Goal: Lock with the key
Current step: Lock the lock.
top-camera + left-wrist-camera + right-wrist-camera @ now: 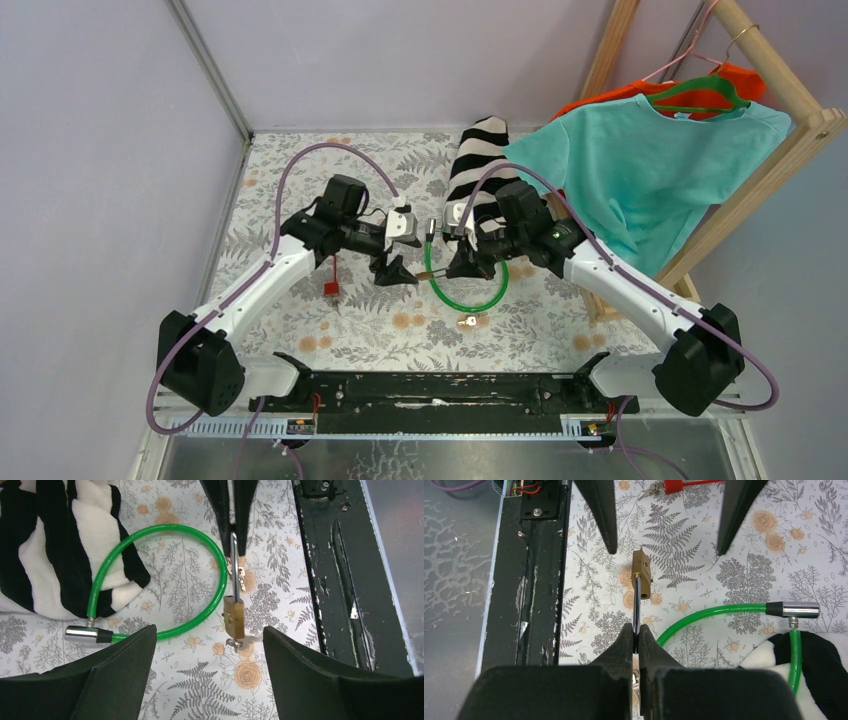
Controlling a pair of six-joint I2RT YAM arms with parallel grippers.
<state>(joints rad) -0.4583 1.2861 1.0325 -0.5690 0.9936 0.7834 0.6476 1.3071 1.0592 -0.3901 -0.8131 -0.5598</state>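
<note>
Right gripper (636, 632) clenched on shackle (637, 600), presenting padlock (641, 570) above table (280, 160), body end toward left gripper (208, 630). Left fingers (125, 665) spread wide, grasping nothing. Key (467, 322) lies beside cable (165, 528), untouched.

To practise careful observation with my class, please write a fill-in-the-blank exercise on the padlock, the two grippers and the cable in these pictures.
1. The right gripper holds the brass padlock by its silver U-shaped ____.
2. The jaws of the left gripper stand ____.
3. The cable lying on the table is coloured ____.

Missing words: shackle; open; green.
</note>
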